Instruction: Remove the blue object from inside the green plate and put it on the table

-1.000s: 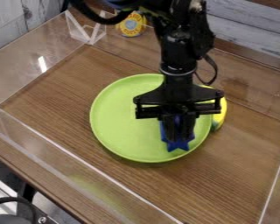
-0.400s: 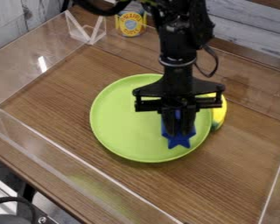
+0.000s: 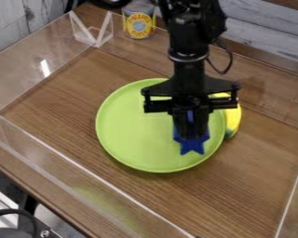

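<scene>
The blue object (image 3: 192,139) is a royal-blue star hanging upright between the fingers of my gripper (image 3: 192,125), which is shut on its upper part. It is lifted a little above the right side of the green plate (image 3: 133,130). The gripper points straight down from the black arm. The plate lies on the brown wood-grain table (image 3: 64,88).
A yellow oval object (image 3: 234,119) lies at the plate's right rim, just beside the gripper. Clear acrylic walls (image 3: 27,139) border the table. A yellow-and-blue item (image 3: 139,25) stands at the back behind the arm.
The gripper has risen slightly with the blue star, lifting it off the plate surface. The plate and yellow object have stayed in place.
</scene>
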Controlling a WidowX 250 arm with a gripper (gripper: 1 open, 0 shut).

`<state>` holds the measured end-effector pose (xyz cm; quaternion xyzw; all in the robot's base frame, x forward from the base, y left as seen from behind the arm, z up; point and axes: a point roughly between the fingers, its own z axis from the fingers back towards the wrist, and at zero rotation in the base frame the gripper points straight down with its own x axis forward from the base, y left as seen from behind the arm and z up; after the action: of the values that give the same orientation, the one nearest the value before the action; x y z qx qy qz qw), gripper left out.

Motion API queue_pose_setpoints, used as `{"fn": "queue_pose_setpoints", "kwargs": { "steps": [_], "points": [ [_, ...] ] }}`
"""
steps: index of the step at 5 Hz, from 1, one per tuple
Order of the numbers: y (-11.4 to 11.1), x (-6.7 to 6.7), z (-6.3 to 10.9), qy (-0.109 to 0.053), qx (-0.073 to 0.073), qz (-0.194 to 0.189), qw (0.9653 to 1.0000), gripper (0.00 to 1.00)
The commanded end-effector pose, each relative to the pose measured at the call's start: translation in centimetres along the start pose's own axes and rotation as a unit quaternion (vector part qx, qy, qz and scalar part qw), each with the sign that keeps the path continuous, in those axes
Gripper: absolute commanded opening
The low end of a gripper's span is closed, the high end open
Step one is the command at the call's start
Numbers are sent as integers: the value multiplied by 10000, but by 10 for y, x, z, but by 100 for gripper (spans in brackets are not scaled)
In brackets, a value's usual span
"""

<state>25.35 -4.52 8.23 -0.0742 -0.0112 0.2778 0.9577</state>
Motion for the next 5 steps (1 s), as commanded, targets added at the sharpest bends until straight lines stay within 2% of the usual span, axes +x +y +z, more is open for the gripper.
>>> {"fn": "queue_pose_setpoints", "kwargs": {
  "steps": [1,5],
  "points": [
    [-7,10,23,-296,-296,-27,9991,0],
    [-4,16,36,-181,-465,-92,9987,0]
  ]
}}
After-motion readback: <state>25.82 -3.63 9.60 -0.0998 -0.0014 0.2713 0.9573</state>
